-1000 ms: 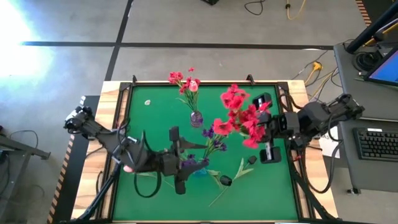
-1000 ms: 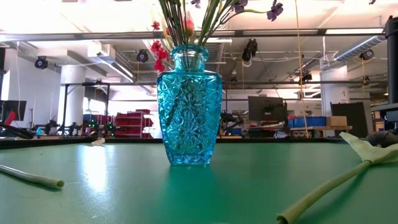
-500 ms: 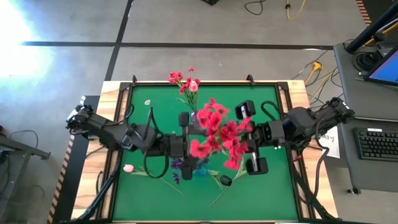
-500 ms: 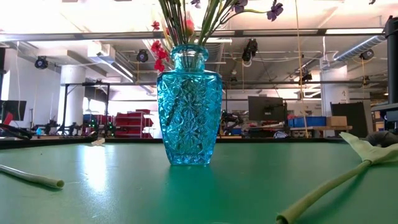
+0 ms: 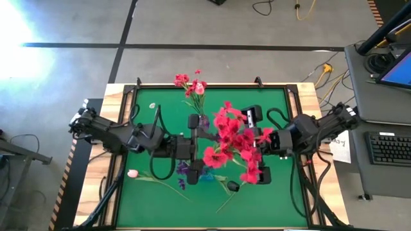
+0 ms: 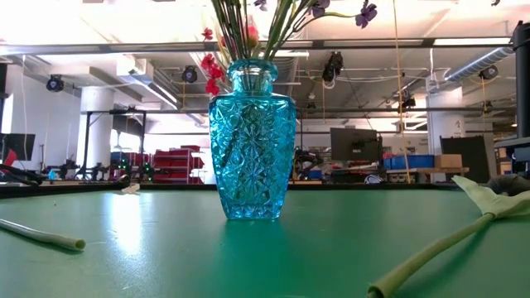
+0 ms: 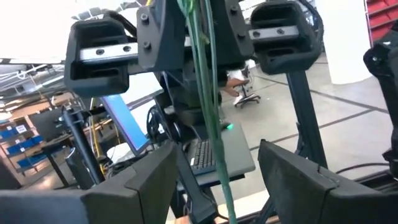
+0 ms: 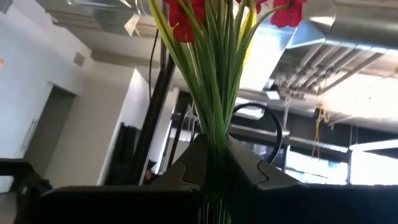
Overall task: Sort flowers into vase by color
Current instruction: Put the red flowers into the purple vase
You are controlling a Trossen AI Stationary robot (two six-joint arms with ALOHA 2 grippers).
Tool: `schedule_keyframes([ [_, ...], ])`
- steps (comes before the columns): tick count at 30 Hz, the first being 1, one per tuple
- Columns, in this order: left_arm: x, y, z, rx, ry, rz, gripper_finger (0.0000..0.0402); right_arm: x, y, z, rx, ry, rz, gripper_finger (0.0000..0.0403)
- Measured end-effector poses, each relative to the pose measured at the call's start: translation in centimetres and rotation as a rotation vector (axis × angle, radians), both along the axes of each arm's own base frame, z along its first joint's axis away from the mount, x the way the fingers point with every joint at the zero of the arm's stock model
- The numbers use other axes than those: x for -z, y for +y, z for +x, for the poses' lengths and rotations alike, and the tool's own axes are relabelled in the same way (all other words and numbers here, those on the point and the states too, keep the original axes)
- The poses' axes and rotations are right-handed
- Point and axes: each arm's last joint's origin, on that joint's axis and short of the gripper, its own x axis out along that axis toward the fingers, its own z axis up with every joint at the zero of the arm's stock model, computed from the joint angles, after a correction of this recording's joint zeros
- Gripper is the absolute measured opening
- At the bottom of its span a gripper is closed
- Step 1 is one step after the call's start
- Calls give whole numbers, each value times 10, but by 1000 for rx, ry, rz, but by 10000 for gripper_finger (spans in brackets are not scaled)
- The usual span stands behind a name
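My right gripper [image 8: 214,155] is shut on a bunch of red flowers [image 5: 232,140], held above the middle of the green table. The bunch's green stems [image 7: 210,118] run down between the fingers of my open left gripper [image 7: 217,157], which stand on either side without touching. Nearby, a blue glass vase [image 6: 252,141] with purple flowers [image 5: 186,170] stands on the mat. A small purple vase [image 5: 203,121] holds red and pink blooms [image 5: 190,83]. A pale pink tulip [image 5: 133,173] lies flat near the left. My right gripper pinches the bunched green stems [image 8: 213,134] between its two fingers, below the red blooms. The fingers come from the table's right side, slanting upward, and lie across the stems. The bunch is lifted clear of the table, blooms up, its stem ends hanging below.
A second loose stem [image 6: 447,248] lies on the mat near the front right, another stem end [image 6: 45,236] at the left. The table's wooden rim [image 5: 115,128] frames the green mat. A desk with a keyboard [image 5: 388,147] stands to the right.
My right gripper has carried the red bunch toward the table's left and a little toward the near edge, tipping upward. My left gripper has swung toward the far edge, and its fingers now stand around the hanging stems. The vases have stayed put.
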Motion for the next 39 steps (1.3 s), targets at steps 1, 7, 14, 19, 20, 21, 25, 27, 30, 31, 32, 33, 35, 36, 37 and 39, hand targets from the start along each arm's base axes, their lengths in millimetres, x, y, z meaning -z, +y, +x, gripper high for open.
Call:
schedule_keyframes([
  [1, 1, 0, 1, -1, 2, 2, 213, 0, 0, 1, 8, -12, -7, 27],
  [7, 10, 1, 11, -14, 26, 13, 212, 1, 2, 5, 33, -65, -18, 27],
  [14, 13, 0, 16, -17, 23, 13, 148, 1, 1, 5, 35, -67, -17, 28],
  [19, 11, 1, 14, -41, 20, -1, 32, 1, 1, 5, 50, -58, -11, 28],
  [20, 11, 1, 13, -43, 23, -6, 17, 2, 1, 5, 61, -53, -4, 29],
  [21, 11, 2, 13, -44, 24, -14, 11, 2, 0, 5, 72, -47, 3, 29],
  [25, 12, 2, 12, -93, 37, -26, 4, 2, -2, 5, 118, -11, 23, 29],
  [27, 12, 3, 11, -121, 51, -23, 2, 2, -2, 4, 122, 7, 23, 35],
  [30, 12, 2, 9, -136, 62, -20, 1, 2, -3, 3, 122, 31, 20, 51],
  [31, 11, 1, 8, -133, 62, -20, 1, 2, -3, 2, 125, 40, 27, 58],
  [32, 11, 0, 7, -130, 64, -19, 1, 2, -4, 2, 129, 53, 35, 65],
  [33, 11, -2, 6, -127, 64, -19, 0, 3, -4, 2, 136, 68, 39, 73],
  [35, 11, -3, 4, -149, 66, -22, 0, 4, -6, 1, 162, 108, 41, 91],
  [36, 11, -4, 3, -169, 69, -23, 0, 4, -6, 0, 176, 128, 41, 100],
  [37, 10, -5, 2, -189, 74, -23, 0, 4, -8, -2, 187, 149, 37, 110],
  [39, 11, -5, 0, -226, 89, -19, 0, 5, -9, -5, 195, 192, 37, 128],
])
